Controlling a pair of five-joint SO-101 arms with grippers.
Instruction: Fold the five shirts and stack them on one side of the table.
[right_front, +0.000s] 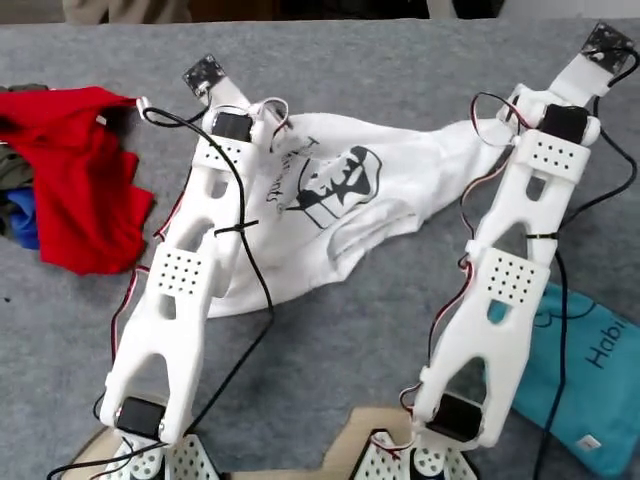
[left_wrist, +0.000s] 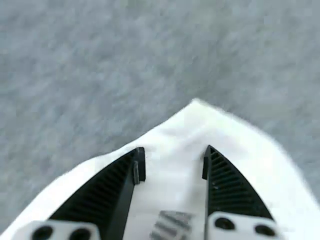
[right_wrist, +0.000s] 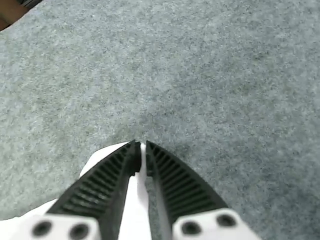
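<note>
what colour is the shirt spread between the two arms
The shirt is white with a black face print, clearest in the high view.

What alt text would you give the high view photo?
A white printed shirt lies spread on a grey table, with the left arm and right arm extending to its far corners. A crumpled red shirt sits at one side, a teal shirt at the other.

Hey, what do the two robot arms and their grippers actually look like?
The left arm and right arm are white plastic with perforated panels, black servos and thin black and red cables running along them. The left gripper and right gripper have black, ribbed, pointed fingers on white mounts.
</note>
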